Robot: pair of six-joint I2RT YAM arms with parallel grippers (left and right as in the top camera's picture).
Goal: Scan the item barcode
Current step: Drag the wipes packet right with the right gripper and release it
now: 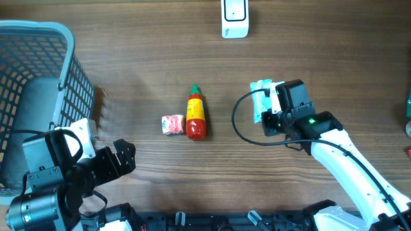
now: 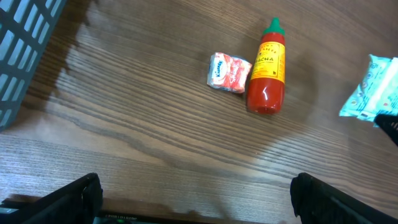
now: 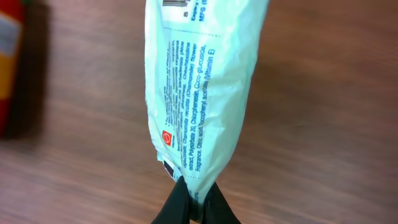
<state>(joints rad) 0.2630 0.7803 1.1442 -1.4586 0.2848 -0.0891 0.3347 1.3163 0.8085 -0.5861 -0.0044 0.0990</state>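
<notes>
Right gripper (image 3: 194, 205): fingers pinched together on the bottom seam of the wipes pack (image 3: 199, 81), only film between them. The pack is soft mint-green film, crinkled, seen broad side on from the right wrist.

Readable fine print is an ingredients list: "Chlorphenesin", "Coco-glucoside", "(Vitamin E)", "Fragrance". There is a small red square symbol near the seam and a black printed block beside it, too cropped to tell what it is.

Overhead puts the pack right of the sriracha bottle (image 1: 196, 115), well apart, with a strip of bare wood table (image 1: 128, 64) between. The pack is lifted off the wood.

The bottle lies on its side, green cap pointing away from the robot, red body, yellow label ending in "CHA". A snack packet (image 1: 172, 124) touches its left side. It is white and red, and its blue lettering is too small to read.

The scanner (image 1: 234, 18), white, sits far beyond the bottle and slightly right, at the top edge of the overhead view, with open wood in between.

The basket (image 1: 38, 77), blue-grey mesh, is far left of the bottle at the frame edge.

Left gripper (image 2: 196, 205): jaws wide apart, nothing between them, on the robot side of the bottle and to its left.
</notes>
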